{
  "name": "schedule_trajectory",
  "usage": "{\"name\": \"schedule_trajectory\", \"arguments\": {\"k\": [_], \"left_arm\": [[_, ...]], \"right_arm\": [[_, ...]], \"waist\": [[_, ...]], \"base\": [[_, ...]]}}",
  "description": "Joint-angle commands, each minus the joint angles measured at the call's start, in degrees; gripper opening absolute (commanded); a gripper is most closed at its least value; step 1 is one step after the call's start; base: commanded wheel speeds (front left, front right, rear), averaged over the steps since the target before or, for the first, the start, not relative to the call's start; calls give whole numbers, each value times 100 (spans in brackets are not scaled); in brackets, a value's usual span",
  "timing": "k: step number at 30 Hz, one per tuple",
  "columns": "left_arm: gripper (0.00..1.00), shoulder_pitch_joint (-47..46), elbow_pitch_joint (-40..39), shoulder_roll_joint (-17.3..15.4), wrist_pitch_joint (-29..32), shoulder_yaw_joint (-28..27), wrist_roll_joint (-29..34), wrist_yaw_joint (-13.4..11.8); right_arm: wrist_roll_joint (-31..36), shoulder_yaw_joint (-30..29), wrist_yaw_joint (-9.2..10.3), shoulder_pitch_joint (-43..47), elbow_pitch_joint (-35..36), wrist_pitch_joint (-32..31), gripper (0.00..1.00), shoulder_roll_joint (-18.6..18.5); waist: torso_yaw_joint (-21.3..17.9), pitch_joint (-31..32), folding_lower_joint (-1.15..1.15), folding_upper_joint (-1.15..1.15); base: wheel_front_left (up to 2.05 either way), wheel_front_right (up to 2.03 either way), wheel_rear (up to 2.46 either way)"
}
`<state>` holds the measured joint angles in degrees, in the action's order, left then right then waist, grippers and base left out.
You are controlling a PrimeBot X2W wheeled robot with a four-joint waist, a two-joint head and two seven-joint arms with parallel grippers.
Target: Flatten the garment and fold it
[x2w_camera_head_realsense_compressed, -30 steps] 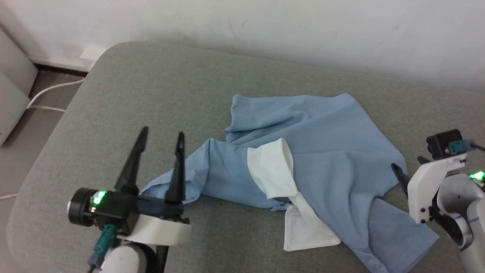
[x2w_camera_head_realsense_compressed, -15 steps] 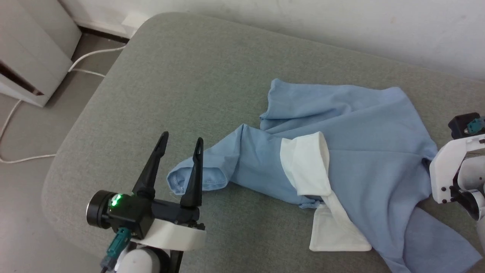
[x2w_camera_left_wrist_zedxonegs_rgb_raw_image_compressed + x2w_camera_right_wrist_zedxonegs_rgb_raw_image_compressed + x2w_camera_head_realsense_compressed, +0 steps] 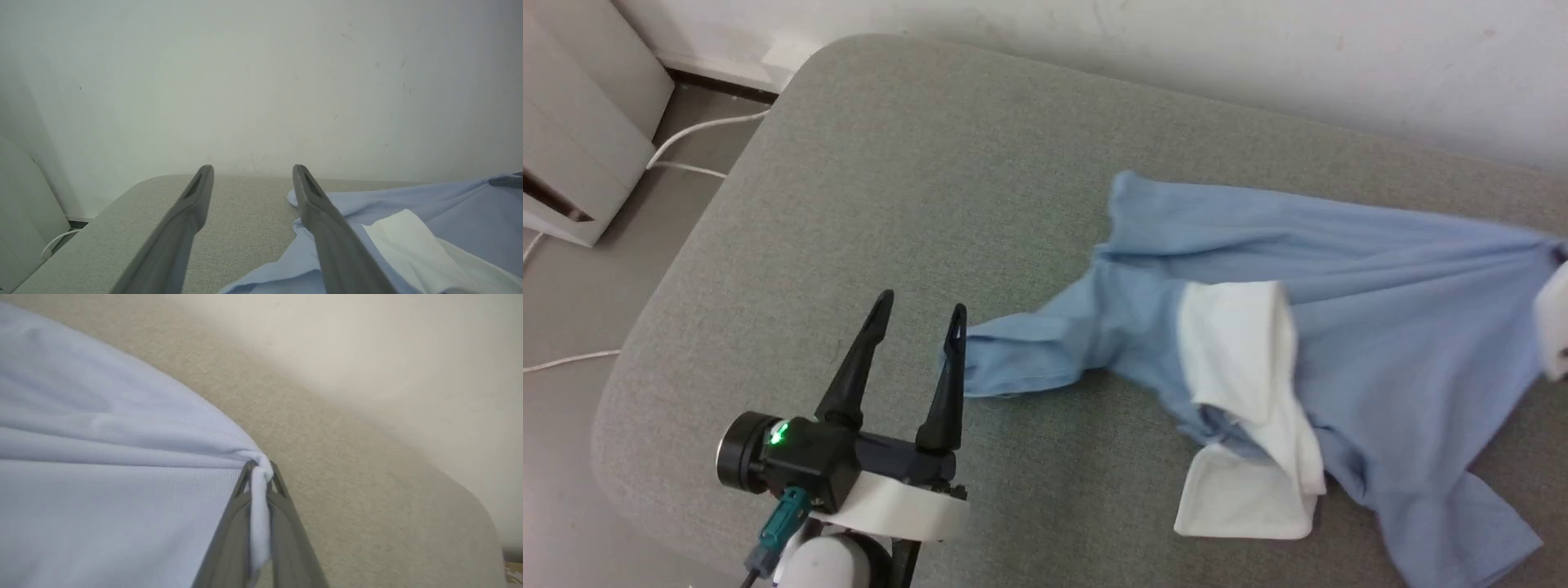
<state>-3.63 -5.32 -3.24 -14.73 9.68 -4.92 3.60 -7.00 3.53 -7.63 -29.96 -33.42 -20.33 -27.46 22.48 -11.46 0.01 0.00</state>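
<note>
Across a grey cushion [image 3: 890, 188] set against a pale wall [image 3: 1176, 49] lies the garment [image 3: 1380, 327], a light blue shirt. It covers the cushion's right half and runs off the right edge of the head view. Long creases run sideways through the cloth, so it looks pulled taut toward the right. It is not flat: the body is bunched, and the white collar [image 3: 1241, 343] is folded over the middle, with one flap lying on the cushion below. One sleeve [image 3: 1013, 363] trails left as a narrow, crumpled tongue.

The left gripper [image 3: 922, 304] hovers at the lower left, its fingers spread apart and holding nothing. The sleeve end lies well below its right finger, on the outer side rather than between the two fingers. The finger and the cloth do not touch.

The right gripper [image 3: 259, 469], seen in its wrist view, is clamped on a pinch of the garment's edge, and the cloth fans out from it in tight folds.

The step in hand appears to be flattening; folding has not begun. The next move likely calls for the left gripper to shift right and lower, so the sleeve end sits between its fingers, and then to close. The two arms could then draw the cloth apart. The soft knit may slip from a shallow pinch.
</note>
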Motion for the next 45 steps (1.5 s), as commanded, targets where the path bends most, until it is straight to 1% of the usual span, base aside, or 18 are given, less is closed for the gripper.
{"name": "schedule_trajectory", "arguments": {"k": [1,3,7,10,11,12,16,19,25,30,31,35,40,45], "left_arm": [[100,-26,36,25,-27,10,61,59],[100,-45,56,28,-27,23,53,70],[100,-64,71,32,-27,41,6,76],[100,-70,83,34,-27,57,-47,73],[100,-77,90,34,-27,65,-61,71],[100,-87,99,34,-27,72,-73,68],[100,-117,140,35,-27,105,-122,61],[100,-127,195,35,-27,144,-148,75],[100,-83,287,35,-27,61,-422,88],[100,5,365,35,-27,-85,-547,127],[100,5,365,35,-27,-85,-547,127],[100,103,439,35,-27,-186,-616,166],[100,202,605,35,-27,-223,-660,228],[100,243,975,17,-27,-105,-605,314]], "right_arm": [[218,-255,14,-262,74,161,0,-199],[446,-523,14,-408,101,312,0,-321],[887,-987,14,-626,-11,455,0,-440],[1194,-1222,14,-703,-235,574,0,-409],[1266,-1248,14,-698,-340,604,44,-365],[1294,-1239,14,-688,-450,630,100,-301],[1272,-1227,14,-663,-741,793,100,-71],[1132,-1243,14,-666,-832,1007,100,105],[713,-1087,14,-540,-661,1608,100,375],[242,-744,14,-83,-91,2095,100,631],[242,-744,14,-83,-91,2095,100,631],[-120,-639,14,570,571,2322,100,875],[-395,-815,14,1601,1429,2510,100,1376],[-468,-1081,14,2612,2067,2594,100,1973]], "waist": [[-51,55,-1,0],[-53,59,-1,0],[-34,21,-1,0],[-8,-25,-1,0],[-1,-36,-1,0],[5,-44,-1,0],[-14,-53,-1,0],[-111,6,-1,0],[-481,248,-1,0],[-880,506,-1,0],[-880,506,-1,0],[-1167,660,-1,0],[-1438,729,-1,0],[-1596,748,-1,0]], "base": [[0,0,0],[0,0,0],[0,0,0],[0,0,0],[0,0,0],[0,0,0],[0,0,0],[0,0,0],[0,0,0],[0,0,0],[0,0,0],[0,0,0],[0,0,0],[0,0,0]]}}
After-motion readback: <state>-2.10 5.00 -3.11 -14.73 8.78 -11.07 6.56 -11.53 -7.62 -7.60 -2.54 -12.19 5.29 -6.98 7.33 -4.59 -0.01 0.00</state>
